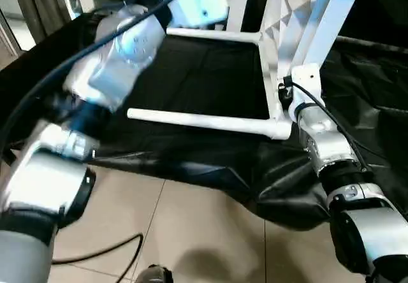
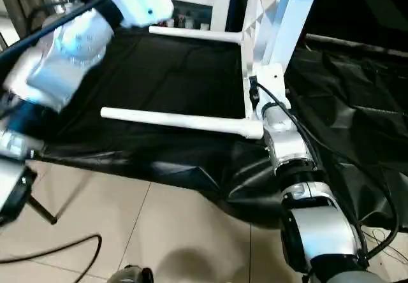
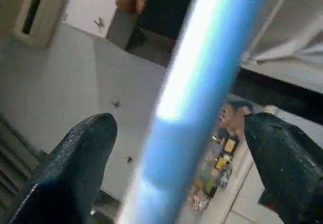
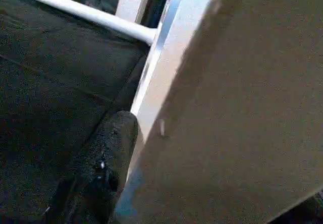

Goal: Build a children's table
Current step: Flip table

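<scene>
your work table (image 1: 210, 79), draped in black cloth, fills the middle and right of the left eye frame, with pale floor tiles (image 1: 191, 232) along the bottom. the tabletop (image 2: 277, 12) stands on edge at upper centre-right, ribbed underside facing left. two legs are plugged into its corner sockets and run level to the left over the cloth: the near leg (image 1: 204, 121) across the middle of the frame, the far leg (image 1: 213, 35) near the top. the tabletop's edge (image 1: 331, 12) slants up toward the upper right corner.

your left arm (image 1: 115, 60) is raised at upper left, blurred. in the left wrist frame the left gripper (image 3: 179, 158) has its fingers (image 3: 75, 158) spread wide, with a blurred pale tube (image 3: 197, 93) passing between them; you can't tell if either pad touches it.

your right arm (image 1: 331, 149) reaches up from lower right to the tabletop's bottom corner. in the right wrist frame one finger (image 4: 106, 158) of the right gripper (image 4: 151, 153) lies against the tabletop's edge, the panel sitting between the jaws, so it's pinching the tabletop.
</scene>
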Robot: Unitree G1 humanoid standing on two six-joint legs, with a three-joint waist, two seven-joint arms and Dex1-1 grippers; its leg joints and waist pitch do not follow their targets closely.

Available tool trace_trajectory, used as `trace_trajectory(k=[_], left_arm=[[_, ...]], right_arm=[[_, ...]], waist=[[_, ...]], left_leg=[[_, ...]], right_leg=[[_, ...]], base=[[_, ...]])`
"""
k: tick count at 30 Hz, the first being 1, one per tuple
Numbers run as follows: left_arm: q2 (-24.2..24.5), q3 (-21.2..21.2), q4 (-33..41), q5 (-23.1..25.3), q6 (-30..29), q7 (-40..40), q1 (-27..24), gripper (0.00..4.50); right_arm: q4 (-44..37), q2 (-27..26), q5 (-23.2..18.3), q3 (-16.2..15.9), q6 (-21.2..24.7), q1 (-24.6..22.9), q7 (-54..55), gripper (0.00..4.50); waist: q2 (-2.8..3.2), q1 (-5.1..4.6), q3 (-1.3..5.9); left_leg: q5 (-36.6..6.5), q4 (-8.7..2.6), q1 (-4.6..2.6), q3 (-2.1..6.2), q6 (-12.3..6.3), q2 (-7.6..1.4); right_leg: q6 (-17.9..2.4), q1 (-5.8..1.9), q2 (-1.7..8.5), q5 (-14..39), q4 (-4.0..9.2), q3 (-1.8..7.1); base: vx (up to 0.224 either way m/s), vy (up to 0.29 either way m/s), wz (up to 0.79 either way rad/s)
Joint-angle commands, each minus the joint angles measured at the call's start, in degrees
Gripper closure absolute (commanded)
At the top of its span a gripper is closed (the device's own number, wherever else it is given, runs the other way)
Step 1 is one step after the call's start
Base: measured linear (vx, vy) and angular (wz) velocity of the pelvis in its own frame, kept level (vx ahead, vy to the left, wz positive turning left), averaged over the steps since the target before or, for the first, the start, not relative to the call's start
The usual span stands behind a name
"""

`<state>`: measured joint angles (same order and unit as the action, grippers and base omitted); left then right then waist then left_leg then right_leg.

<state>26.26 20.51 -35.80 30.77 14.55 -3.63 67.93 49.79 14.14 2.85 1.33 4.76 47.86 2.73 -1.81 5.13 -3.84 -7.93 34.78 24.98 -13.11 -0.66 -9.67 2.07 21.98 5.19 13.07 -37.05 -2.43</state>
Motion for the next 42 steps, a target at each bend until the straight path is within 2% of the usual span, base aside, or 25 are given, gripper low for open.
trace_trajectory(k=[1,2,3,4,6,7,10,13,14,16,18,19,24,27,29,31,32,35,36,37,38,39,41,42], left_arm=[[-1.05,1.7,-4.59,1.56,1.57,1.7,2.87,0.0],[-1.6,1.95,-7.12,2.06,1.68,2.41,4.0,0.0],[-1.96,1.92,-8.53,2.29,1.63,3.23,4.68,0.0],[-2.96,0.28,-10.42,0.22,1.47,2.6,5.38,0.27],[-3.86,-1.75,-11.68,-2.42,1.56,1.39,5.88,0.34],[-4.31,-2.61,-12.92,-3.18,2.0,1.56,6.54,0.34],[-4.57,-2.36,-15.23,-1.93,2.08,3.79,7.75,0.71],[-5.14,-2.73,-18.42,-2.4,2.94,4.86,9.01,0.82],[-5.22,-2.79,-18.84,-2.43,3.11,4.96,9.19,0.82],[-5.54,-3.44,-19.39,-3.19,3.6,4.71,9.45,1.19],[-5.81,-3.95,-19.92,-3.83,3.97,4.37,9.66,1.21],[-5.99,-4.18,-20.37,-4.2,4.22,4.11,9.78,1.39],[-6.87,-6.17,-21.91,-6.75,4.57,3.51,9.97,1.65],[-8.84,-9.81,-22.9,-11.85,4.21,0.11,9.89,1.75],[-10.35,-12.65,-23.07,-15.64,3.25,-1.81,9.39,1.77],[-10.78,-13.55,-23.05,-16.87,2.81,-2.09,9.18,1.77],[-10.82,-13.64,-23.03,-16.99,2.75,-2.12,9.16,1.77],[-11.44,-15.42,-22.93,-18.94,1.71,-2.7,9.01,1.77],[-12.01,-17.38,-23.04,-20.78,0.86,-3.0,9.2,1.77],[-12.16,-17.9,-23.07,-21.27,0.65,-3.07,9.28,1.77],[-12.86,-20.13,-23.17,-23.53,-0.34,-3.18,9.79,1.77],[-12.86,-20.13,-23.17,-23.53,-0.34,-3.18,9.79,1.77],[-14.43,-24.35,-23.48,-27.72,-2.77,-3.61,10.98,1.77],[-14.66,-25.01,-23.52,-28.29,-3.15,-3.56,11.19,1.77]], right_arm=[[1.35,0.04,0.24,0.09,1.03,0.06,-0.49,1.73],[1.16,-0.08,0.15,0.14,0.93,-0.03,-0.66,1.73],[1.01,-0.17,0.02,0.22,0.79,-0.1,-0.82,1.73],[0.78,-0.3,-0.18,0.36,0.6,-0.22,-1.03,2.0],[0.57,-0.38,-0.29,0.43,0.51,-0.33,-1.14,2.07],[0.42,-0.42,-0.36,0.47,0.45,-0.41,-1.24,2.12],[0.17,-0.42,-0.35,0.47,0.37,-0.6,-1.29,2.27],[-0.01,-0.38,-0.34,0.59,0.12,-0.78,-1.45,2.3],[-0.02,-0.38,-0.33,0.61,0.1,-0.79,-1.47,2.3],[-0.09,-0.25,-0.28,0.72,-0.07,-0.8,-1.49,2.33],[0.01,-0.09,-0.34,0.75,-0.29,-0.74,-1.5,2.34],[0.15,0.03,-0.37,0.77,-0.43,-0.64,-1.53,2.34],[0.36,0.6,-0.09,0.87,-1.14,-0.25,-1.69,2.35],[0.03,2.31,0.28,1.37,-2.08,0.25,-1.87,2.36],[-0.71,4.15,0.92,1.48,-2.52,0.65,-1.87,2.37],[-1.14,5.57,1.41,1.51,-2.54,0.9,-1.89,2.38],[-1.19,5.7,1.45,1.52,-2.54,0.92,-1.9,2.38],[-2.22,7.94,1.78,1.89,-2.29,1.16,-2.28,2.38],[-3.38,9.87,2.05,2.0,-1.88,1.47,-3.03,2.38],[-3.69,10.39,2.14,2.0,-1.74,1.6,-3.26,2.38],[-4.94,13.27,2.75,1.81,-1.0,2.85,-4.95,2.38],[-4.94,13.27,2.75,1.81,-1.0,2.85,-4.95,2.38],[-5.73,18.38,3.83,1.33,-0.19,6.54,-7.89,2.38],[-5.71,19.23,4.03,1.19,-0.05,7.27,-8.43,2.38]], waist=[[0.32,0.0,5.11],[0.52,0.0,5.12],[0.44,0.04,5.15],[0.67,0.1,5.17],[0.37,0.11,5.14],[0.72,0.09,5.15],[0.51,0.14,5.16],[0.59,0.12,5.1],[1.04,0.16,5.13],[0.76,0.18,5.12],[0.73,0.19,5.11],[0.72,0.26,5.11],[0.72,0.35,5.05],[0.63,0.62,5.03],[0.79,1.05,4.96],[0.68,1.55,5.02],[1.0,1.53,4.95],[0.91,2.17,5.06],[0.93,2.42,5.02],[1.22,2.62,5.06],[1.21,2.59,5.09],[1.21,2.59,5.09],[1.28,2.74,5.19],[1.4,2.64,5.15]], left_leg=[[-12.63,-3.82,-3.6,2.53,4.98,-3.5],[-13.06,-3.77,-3.75,2.42,4.94,-3.36],[-13.12,-3.79,-3.7,2.51,4.91,-3.42],[-13.0,-3.79,-3.6,2.61,4.83,-3.43],[-12.7,-3.75,-3.52,2.55,4.46,-3.43],[-13.06,-3.76,-3.57,2.58,4.11,-3.48],[-12.76,-3.68,-3.54,2.58,3.2,-3.49],[-13.31,-3.78,-3.6,2.63,3.16,-3.57],[-13.6,-3.74,-3.7,2.65,3.32,-3.5],[-14.22,-3.85,-3.71,2.7,3.74,-3.62],[-14.14,-3.86,-3.68,2.68,3.71,-3.62],[-14.14,-3.82,-3.69,2.65,3.59,-3.61],[-14.45,-3.86,-3.72,2.65,3.28,-3.63],[-14.14,-3.78,-3.69,2.56,2.91,-3.56],[-14.03,-3.62,-3.67,2.46,2.14,-3.49],[-12.69,-3.38,-3.64,2.34,1.18,-3.45],[-12.22,-3.4,-3.46,2.41,0.76,-3.4],[-10.77,-3.15,-3.26,2.29,-0.88,-3.32],[-10.46,-3.03,-3.19,2.24,-1.54,-3.24],[-10.17,-2.96,-3.24,2.21,-1.88,-3.28],[-9.54,-2.9,-3.04,2.29,-2.42,-3.24],[-9.54,-2.9,-3.04,2.29,-2.42,-3.24],[-8.67,-2.67,-3.09,2.16,-3.07,-3.16],[-8.8,-2.52,-3.04,2.12,-3.4,-3.05]], right_leg=[[-12.46,-0.95,3.42,-1.87,3.68,1.82],[-12.6,-0.78,3.3,-1.9,3.8,1.86],[-12.76,-0.94,3.4,-2.1,3.74,1.84],[-12.95,-1.08,3.48,-2.57,3.68,1.82],[-13.84,-1.17,3.57,-3.71,3.62,1.8],[-14.25,-1.18,3.6,-4.08,3.68,1.79],[-14.49,-1.29,3.6,-4.43,3.68,1.77],[-14.43,-1.24,3.54,-3.2,3.8,1.74],[-14.38,-1.15,3.5,-3.12,3.84,1.76],[-14.5,-1.22,3.58,-3.33,3.85,1.75],[-14.7,-1.24,3.62,-3.58,3.8,1.73],[-14.87,-1.21,3.69,-3.64,3.82,1.73],[-14.77,-1.16,3.67,-2.93,3.94,1.75],[-15.11,-1.24,3.77,-2.9,3.99,1.75],[-15.17,-1.25,3.95,-1.63,4.23,1.86],[-15.29,-1.31,4.04,-1.85,4.2,1.86],[-15.32,-1.37,4.03,-1.95,4.17,1.86],[-15.09,-1.49,4.03,-1.55,4.15,1.82],[-14.97,-1.52,4.13,-0.5,4.29,1.82],[-14.8,-1.44,4.07,0.22,4.38,1.83],[-14.61,-1.58,3.99,0.19,4.25,1.77],[-14.61,-1.58,3.99,0.19,4.25,1.77],[-15.2,-1.46,3.79,0.2,4.15,1.6],[-15.48,-1.41,3.66,0.42,4.21,1.58]], base=[[0.0,0.0,0.0],[0.0,0.0,0.0],[0.0,0.0,0.0],[0.0,0.0,0.0],[0.0,0.0,0.0],[0.0,0.0,0.0],[0.0,0.0,0.0],[0.0,0.0,0.0],[0.0,0.0,0.0],[0.0,0.0,0.0],[0.0,0.0,0.0],[0.0,0.0,0.0],[0.0,0.0,0.0],[0.0,0.0,0.0],[0.0,0.0,0.0],[0.0,0.0,0.0],[0.0,0.0,0.0],[0.0,0.0,0.0],[0.0,0.0,0.0],[0.0,0.0,0.0],[0.0,0.0,0.0],[0.0,0.0,0.0],[0.0,0.0,0.0],[0.0,0.0,0.0]])
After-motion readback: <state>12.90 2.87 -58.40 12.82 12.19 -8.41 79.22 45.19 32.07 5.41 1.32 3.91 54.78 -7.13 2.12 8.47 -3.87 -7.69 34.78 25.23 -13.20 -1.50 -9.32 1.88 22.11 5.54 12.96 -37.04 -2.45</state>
